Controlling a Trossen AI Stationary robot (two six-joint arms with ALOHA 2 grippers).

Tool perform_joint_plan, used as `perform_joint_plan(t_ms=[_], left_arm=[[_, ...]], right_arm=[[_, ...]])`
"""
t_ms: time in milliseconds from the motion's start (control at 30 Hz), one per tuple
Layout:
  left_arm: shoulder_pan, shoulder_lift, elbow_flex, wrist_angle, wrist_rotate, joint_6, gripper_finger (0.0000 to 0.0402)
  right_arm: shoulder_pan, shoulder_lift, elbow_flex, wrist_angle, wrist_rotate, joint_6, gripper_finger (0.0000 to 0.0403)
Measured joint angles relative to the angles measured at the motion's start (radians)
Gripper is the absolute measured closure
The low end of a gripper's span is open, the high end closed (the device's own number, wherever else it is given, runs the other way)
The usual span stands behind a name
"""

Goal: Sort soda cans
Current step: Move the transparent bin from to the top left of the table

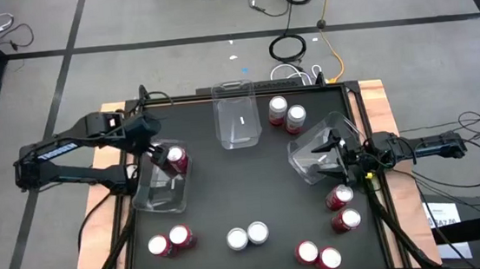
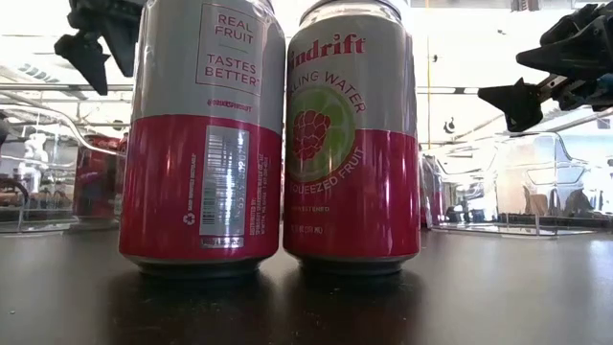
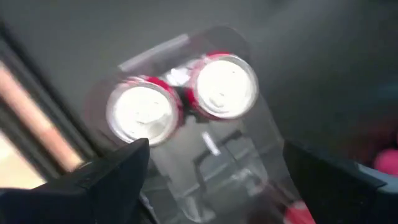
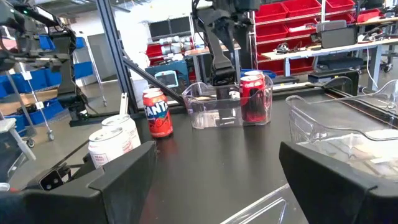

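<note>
Soda cans are sitting scattered across the black table [image 1: 253, 186]: 2 red ones [image 1: 173, 160] inside the clear bin [image 1: 160, 192] at left-centre of the high view, others along the bottom and right. The left gripper [image 1: 152, 146] is hovering over that bin, fingers spread wide, gripping nothing. The right gripper [image 1: 339, 156] is waiting over a tilted bin [image 1: 320, 149] at right, parted and empty. Lifting carelessly could be clipping the bin wall and tipping both cans. The centre is offering open room; edges are crowded.
</note>
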Motion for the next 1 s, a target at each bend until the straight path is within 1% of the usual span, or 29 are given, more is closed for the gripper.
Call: perform_joint_plan(t_ms=[133,267,467,533,633,767,1000], left_arm=[[-0.027,-0.004,0.024,-0.034,0.08,0.031,0.0022],[-0.101,-0.003,0.029,-0.093,0.112,0.046,0.0022],[-0.256,0.003,0.029,-0.105,0.112,-0.102,0.0022],[-0.315,0.015,0.029,-0.086,0.111,-0.153,0.0022],[-0.402,0.039,0.029,-0.049,0.094,-0.188,0.0022],[-0.491,0.078,0.029,-0.023,0.071,-0.176,0.0022],[-0.568,0.117,0.029,-0.019,0.036,-0.026,0.0022]], right_arm=[[0.0,0.0,0.0,0.0,0.0,0.0,0.0069],[0.0,0.0,0.0,0.0,0.0,0.0,0.0069],[0.0,0.0,0.0,0.0,0.0,0.0,0.0069],[0.0,0.0,0.0,0.0,0.0,0.0,0.0069],[0.0,0.0,0.0,0.0,0.0,0.0,0.0069],[0.0,0.0,0.0,0.0,0.0,0.0,0.0069],[0.0,0.0,0.0,0.0,0.0,0.0,0.0069]])
